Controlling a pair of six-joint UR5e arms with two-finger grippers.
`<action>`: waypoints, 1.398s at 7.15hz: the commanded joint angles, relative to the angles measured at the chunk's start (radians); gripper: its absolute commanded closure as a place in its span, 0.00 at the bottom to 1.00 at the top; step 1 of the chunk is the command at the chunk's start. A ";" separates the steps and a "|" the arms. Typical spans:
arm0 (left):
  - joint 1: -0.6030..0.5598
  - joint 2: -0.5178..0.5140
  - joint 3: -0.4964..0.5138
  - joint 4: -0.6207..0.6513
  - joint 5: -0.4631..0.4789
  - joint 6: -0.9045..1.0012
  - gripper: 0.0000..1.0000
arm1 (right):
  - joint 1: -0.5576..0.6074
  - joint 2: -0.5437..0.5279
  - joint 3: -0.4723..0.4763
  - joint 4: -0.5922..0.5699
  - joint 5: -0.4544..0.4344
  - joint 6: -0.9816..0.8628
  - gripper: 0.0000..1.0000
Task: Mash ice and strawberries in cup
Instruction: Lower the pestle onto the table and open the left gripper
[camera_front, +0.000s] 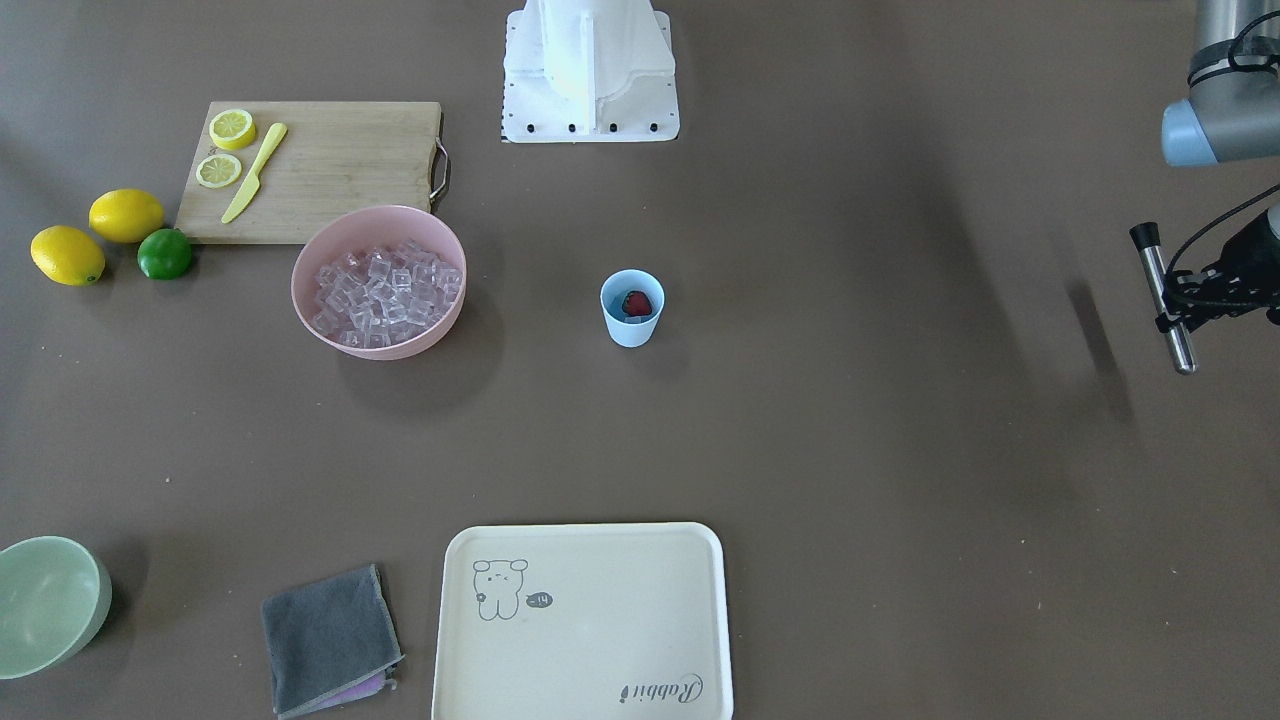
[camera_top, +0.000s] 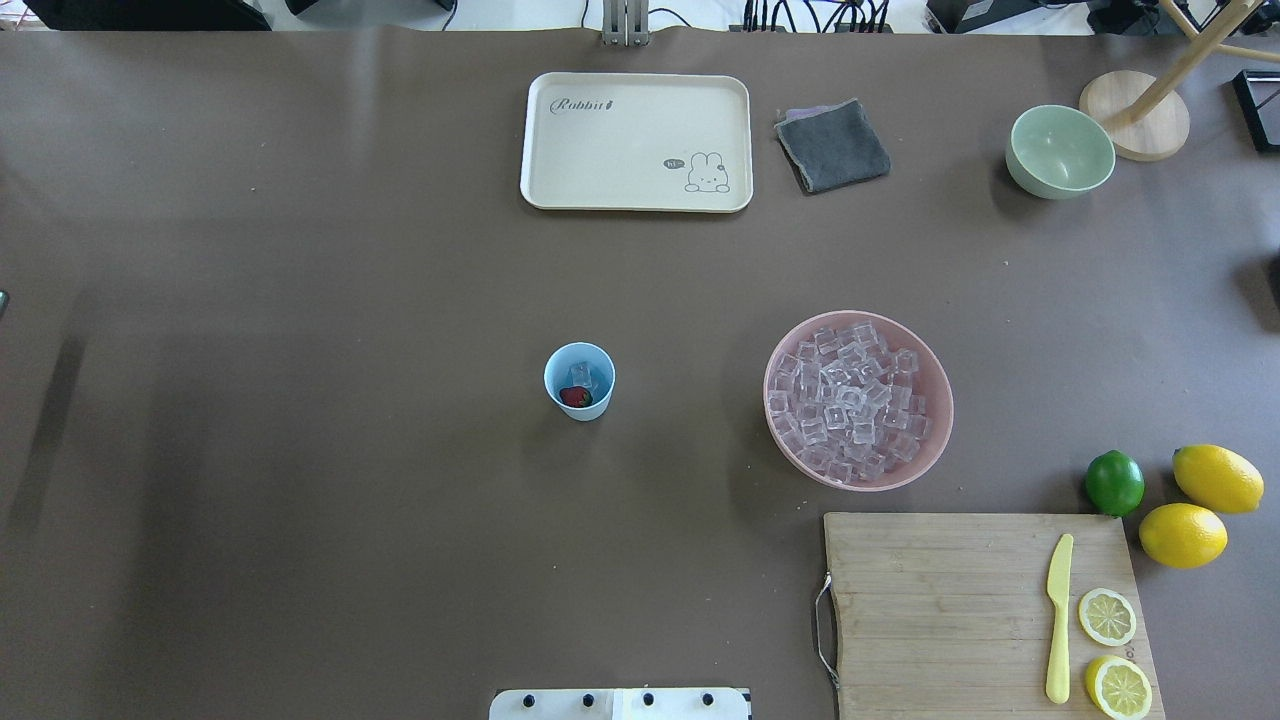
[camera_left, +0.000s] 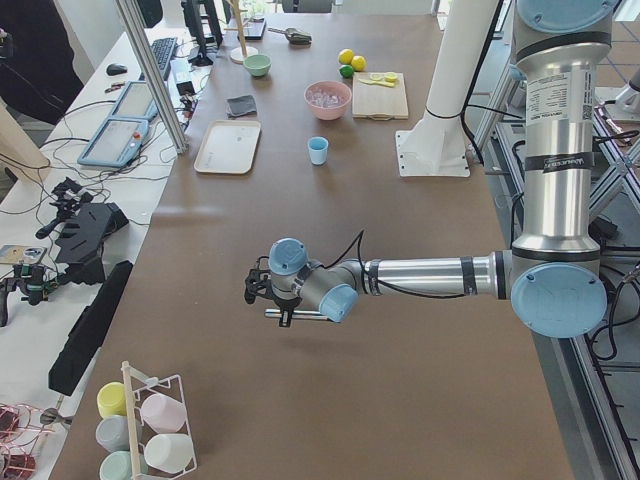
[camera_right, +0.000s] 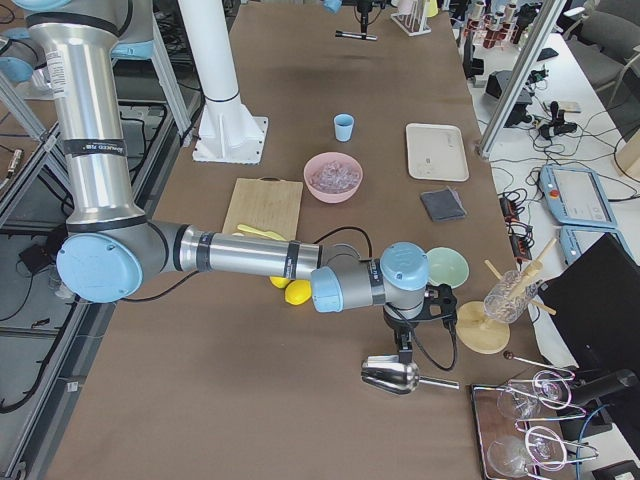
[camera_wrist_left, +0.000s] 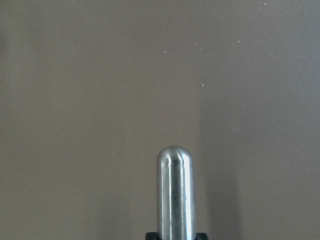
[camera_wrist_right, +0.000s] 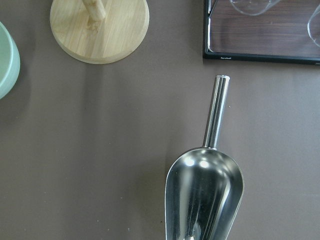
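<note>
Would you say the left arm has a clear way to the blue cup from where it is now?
Probably yes: the left gripper, shut on a metal rod, has only bare table between it and the cup; the pink bowl stands on the cup's far side.

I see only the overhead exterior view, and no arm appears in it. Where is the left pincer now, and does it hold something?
Observer: The left pincer hovers past your view's left edge, shut on a metal rod with a black cap.
Operator: And the other one?
Observer: The right pincer hangs just above a steel scoop beyond your right edge; whether it grips it, I cannot tell.
Operator: Is there ice in it?
Observer: No, the scoop's bowl shows empty.
</note>
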 joint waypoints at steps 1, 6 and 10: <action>0.039 0.013 0.017 -0.071 0.014 -0.054 1.00 | 0.000 0.001 -0.002 -0.001 0.001 0.000 0.00; 0.093 0.022 0.012 -0.149 0.020 -0.074 0.01 | 0.000 0.000 -0.005 -0.003 0.004 0.000 0.00; 0.064 -0.005 0.011 -0.185 0.109 -0.005 0.01 | -0.001 0.001 -0.001 -0.004 0.011 -0.003 0.00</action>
